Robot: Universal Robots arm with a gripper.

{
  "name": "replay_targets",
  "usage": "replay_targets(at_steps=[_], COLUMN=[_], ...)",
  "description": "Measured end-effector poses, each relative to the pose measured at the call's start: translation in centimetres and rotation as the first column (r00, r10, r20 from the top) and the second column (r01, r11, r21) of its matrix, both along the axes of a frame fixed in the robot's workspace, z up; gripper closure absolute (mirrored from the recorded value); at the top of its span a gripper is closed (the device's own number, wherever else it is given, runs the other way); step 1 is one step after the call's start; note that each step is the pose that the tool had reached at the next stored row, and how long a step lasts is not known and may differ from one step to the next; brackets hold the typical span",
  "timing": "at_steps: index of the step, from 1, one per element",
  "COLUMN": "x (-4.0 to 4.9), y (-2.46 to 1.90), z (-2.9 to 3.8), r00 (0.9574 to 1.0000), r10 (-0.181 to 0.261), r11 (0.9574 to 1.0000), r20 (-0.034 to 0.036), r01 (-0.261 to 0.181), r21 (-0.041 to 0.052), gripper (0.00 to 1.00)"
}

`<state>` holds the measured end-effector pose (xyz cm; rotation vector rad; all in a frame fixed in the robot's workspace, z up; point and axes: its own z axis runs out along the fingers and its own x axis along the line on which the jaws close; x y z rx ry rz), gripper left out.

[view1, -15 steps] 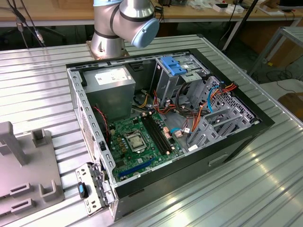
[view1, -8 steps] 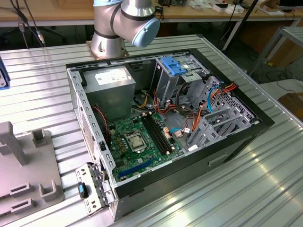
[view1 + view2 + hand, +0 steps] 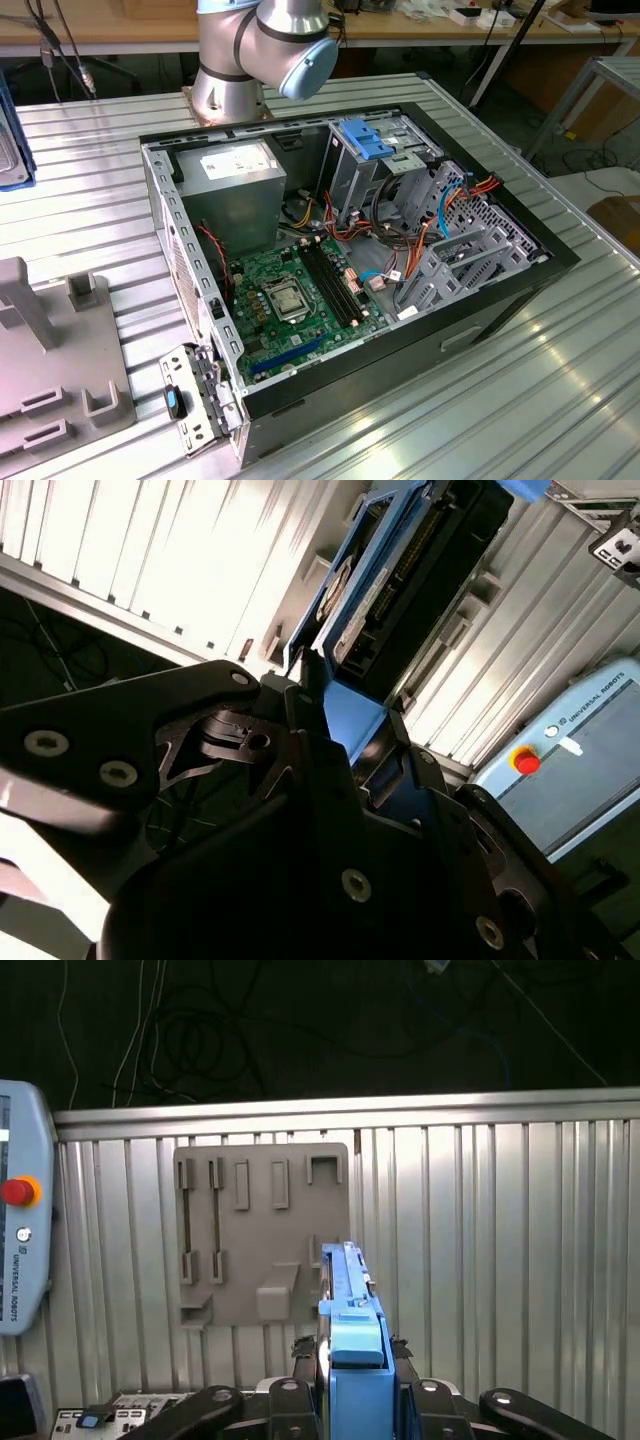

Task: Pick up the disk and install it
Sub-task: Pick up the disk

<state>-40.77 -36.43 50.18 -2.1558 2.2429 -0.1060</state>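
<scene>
Over the table (image 3: 500, 1260), beside the grey rack (image 3: 262, 1230) that lies near its edge, my claw (image 3: 358, 1385) is clamped on the disk (image 3: 345, 1285). I grip it by its blue frame, edge-on. The open case (image 3: 350, 270) lies in the middle of the table, well apart from the rack.

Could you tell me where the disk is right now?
In both wrist views the disk stands edge-on, clamped in the gripper, over the ribbed metal table.
</scene>
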Motion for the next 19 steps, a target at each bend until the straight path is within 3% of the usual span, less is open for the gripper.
replay_targets(at_steps=[1, 2, 6, 8, 9, 10, 12, 13, 14, 15, 16, 18, 19], x=[0.64, 2.0, 2.0, 2.01, 2.0, 2.01, 2.01, 2.0, 2.01, 2.01, 2.01, 2.01, 2.01], y=[0.0, 0.0, 0.0, 0.0, 0.0, 0.0, 0.0, 0.0, 0.0, 0.0, 0.0, 0.0, 0.0], z=[-0.06, -0.19, -0.18, -0.11, 0.0, 0.09, 0.15, 0.2, 0.23, 0.25, 0.3, 0.32, 0.34], r00=[1.0, 1.0, 1.0, 0.9998, 0.9991, 0.9976, 0.9951, 0.9918, 0.9887, 0.9861, 0.9805, 0.9737, 0.9685], r10=[0.0, 0.0, 0.0, 0.0, 0.0, 0.0, 0.0, 0.0, 0.0, 0.0, 0.0, 0.0, 0.0], r11=[1.0, 1.0, 1.0, 1.0, 1.0, 1.0, 1.0, 1.0, 1.0, 1.0, 1.0, 1.0, 1.0], r20=[0.0012, 0.0042, 0.0065, 0.0214, 0.0423, 0.0685, 0.0987, 0.1277, 0.1496, 0.166, 0.1968, 0.2279, 0.2489], r01=[0.0, 0.0, 0.0, 0.0, 0.0, 0.0, 0.0, 0.0, 0.0, 0.0, 0.0, 0.0, 0.0], r21=[0.0, -0.0001, -0.0002, -0.0001, 0.0, -0.0001, -0.0001, -0.0001, -0.0002, -0.0003, -0.0003, -0.0005, -0.0005], gripper=[0.63, 0.63, 0.63, 0.63, 0.63, 0.63, 0.63, 0.63, 0.63, 0.63, 0.63, 0.63, 0.63])
